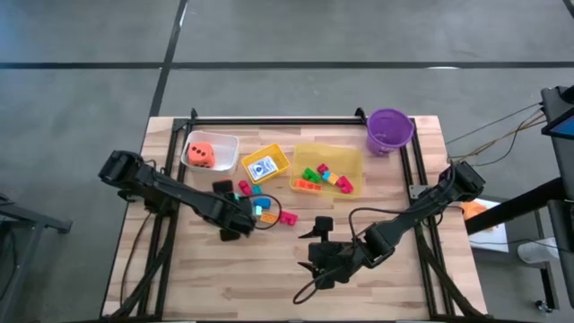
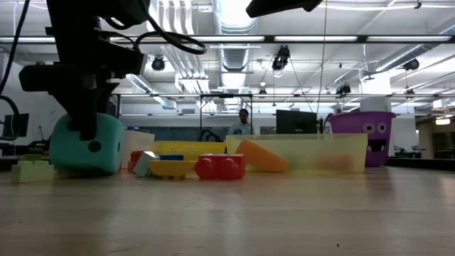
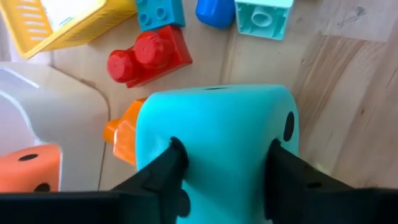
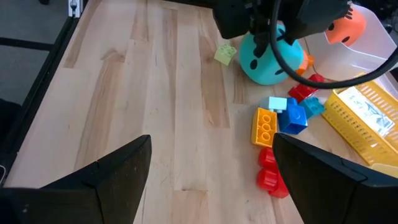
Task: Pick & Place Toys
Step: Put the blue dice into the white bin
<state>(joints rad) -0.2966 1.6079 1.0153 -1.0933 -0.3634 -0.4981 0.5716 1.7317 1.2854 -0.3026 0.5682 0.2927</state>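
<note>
The teal dotted die (image 3: pixel 214 124) sits on the table among loose bricks, between the fingers of my left gripper (image 3: pixel 224 165). It also shows in the low view (image 2: pixel 89 153) and the right wrist view (image 4: pixel 267 59). My left gripper (image 1: pixel 251 218) is closing on it. A red brick (image 3: pixel 149 56), an orange brick (image 3: pixel 121 134) and a pale teal brick (image 3: pixel 264 17) lie just beyond the die. The orange die (image 1: pixel 203 154) lies in a clear bin. My right gripper (image 1: pixel 318 256) is open and empty over bare table, nearer the front edge. My left gripper is closing on the teal die at two opposite side faces (image 3: pixel 186 143), one finger (image 3: pixel 165 171) on each side. The fingers come from above, slanting from the table's left. The die's underside (image 2: pixel 85 171) rests on the table.
A clear bin (image 1: pixel 224 144), a small yellow bin with the card box (image 1: pixel 265 164), a yellow bin of bricks (image 1: pixel 327 170) and a purple bucket (image 1: pixel 389 130) stand along the far side. Loose bricks (image 1: pixel 288 217) lie right of the die. A pale green brick (image 4: pixel 225 54) lies near it.
</note>
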